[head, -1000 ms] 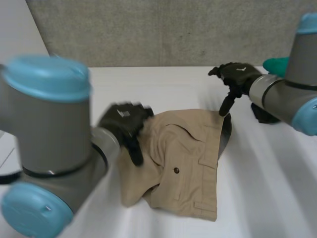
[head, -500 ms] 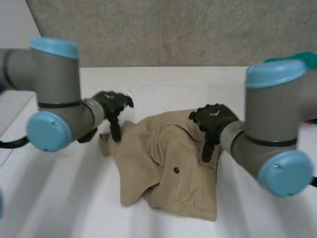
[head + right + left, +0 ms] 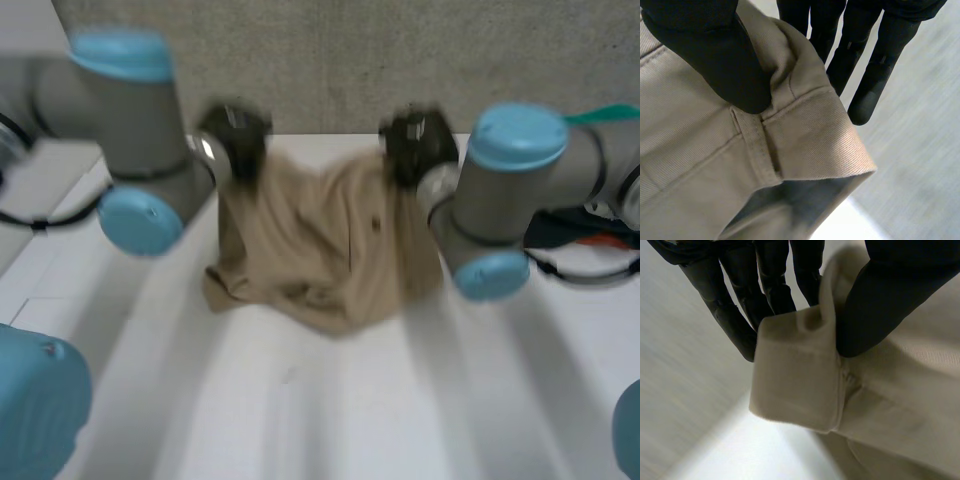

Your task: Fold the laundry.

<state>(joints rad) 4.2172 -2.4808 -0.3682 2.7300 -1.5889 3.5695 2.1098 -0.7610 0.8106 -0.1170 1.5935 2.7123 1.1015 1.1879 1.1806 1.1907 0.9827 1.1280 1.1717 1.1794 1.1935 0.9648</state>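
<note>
The tan pants hang between both hands, over the far side of the white table. Their bottom end seems to rest bunched on it. The left hand pinches one top corner between thumb and fingers. The right hand pinches the other top corner the same way. I think the hands hold the corners high and apart so the cloth hangs open and flat, ready to lay down smooth for a fold.
</note>
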